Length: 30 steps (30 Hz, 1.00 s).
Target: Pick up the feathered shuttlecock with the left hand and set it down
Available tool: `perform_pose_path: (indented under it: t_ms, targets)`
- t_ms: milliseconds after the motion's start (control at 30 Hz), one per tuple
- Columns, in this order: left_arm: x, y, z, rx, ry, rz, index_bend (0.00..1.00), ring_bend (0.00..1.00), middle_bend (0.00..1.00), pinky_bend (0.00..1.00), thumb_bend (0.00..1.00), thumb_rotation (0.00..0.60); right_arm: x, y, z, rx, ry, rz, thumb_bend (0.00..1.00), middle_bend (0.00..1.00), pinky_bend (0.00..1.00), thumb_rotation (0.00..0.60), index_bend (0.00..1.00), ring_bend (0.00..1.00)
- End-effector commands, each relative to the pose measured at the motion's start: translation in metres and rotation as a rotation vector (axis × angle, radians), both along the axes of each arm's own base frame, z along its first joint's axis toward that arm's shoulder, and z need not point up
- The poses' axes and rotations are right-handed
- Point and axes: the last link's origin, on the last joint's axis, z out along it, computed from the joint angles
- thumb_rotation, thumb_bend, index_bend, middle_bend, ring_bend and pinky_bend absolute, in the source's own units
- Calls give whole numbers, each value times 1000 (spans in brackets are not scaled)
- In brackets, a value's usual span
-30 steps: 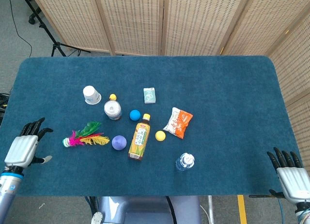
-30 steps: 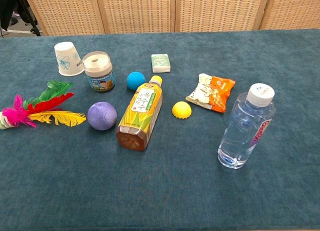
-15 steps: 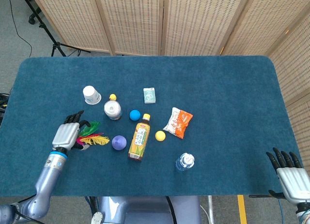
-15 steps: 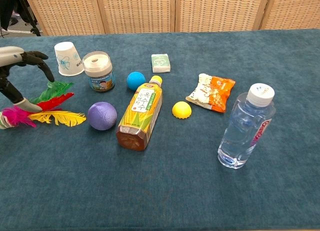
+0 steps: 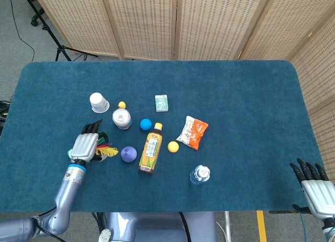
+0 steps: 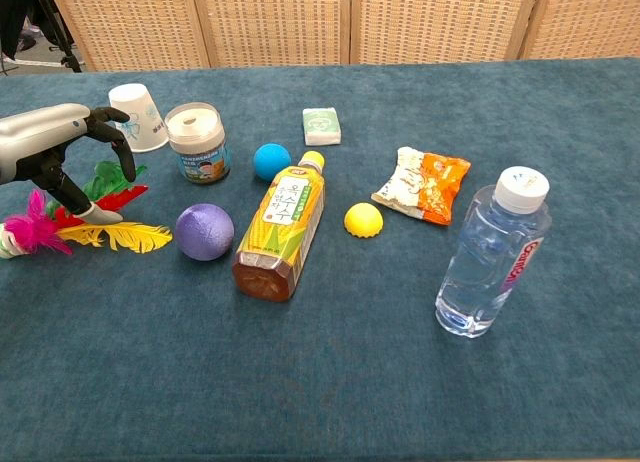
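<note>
Shuttlecock [image 6: 90, 220] lies flat near the table's [image 5: 235, 85] left edge, feathers pointing right, directly under the left hand [image 6: 60, 152], whose spread fingers hold nothing.

A staged indoor test space, likely a robotics lab: a blue felt-covered surface [image 5: 251, 111] stood before folding woven screens [image 5: 172, 22], with a black stand's tripod legs [image 5: 65, 51] and a cable [image 5: 18, 27] on the grey floor [image 5: 15, 48], and assorted small goods laid out.
</note>
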Motion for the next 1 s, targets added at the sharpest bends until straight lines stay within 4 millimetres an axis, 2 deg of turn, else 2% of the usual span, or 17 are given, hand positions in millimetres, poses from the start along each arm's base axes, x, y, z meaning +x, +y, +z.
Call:
perform_pose_path:
  t_ms: [33,500,633,867,1000]
  targets:
    - [-1,1,0,11,19,-11,499,0,0,0,192,600,0,0,-1,3,2,0,0,0,0,600,0,0]
    - [-11,6,-10,22,40,0,562,0,0,0,255,600,0,0,-1,2,6,-3,0,0,0,600,0,0]
    - [-13,8,-15,24,32,1,586,0,0,0,299,600,-1,0,0,-3,5,-4,0,0,0,600,0,0]
    - [-11,8,-19,31,20,-12,621,0,0,0,367,600,-2,0,-1,1,7,-7,0,0,0,600,0,0]
    - [-9,9,-16,45,4,-22,631,0,0,0,374,600,-2,0,-2,3,8,-6,0,0,0,600,0,0]
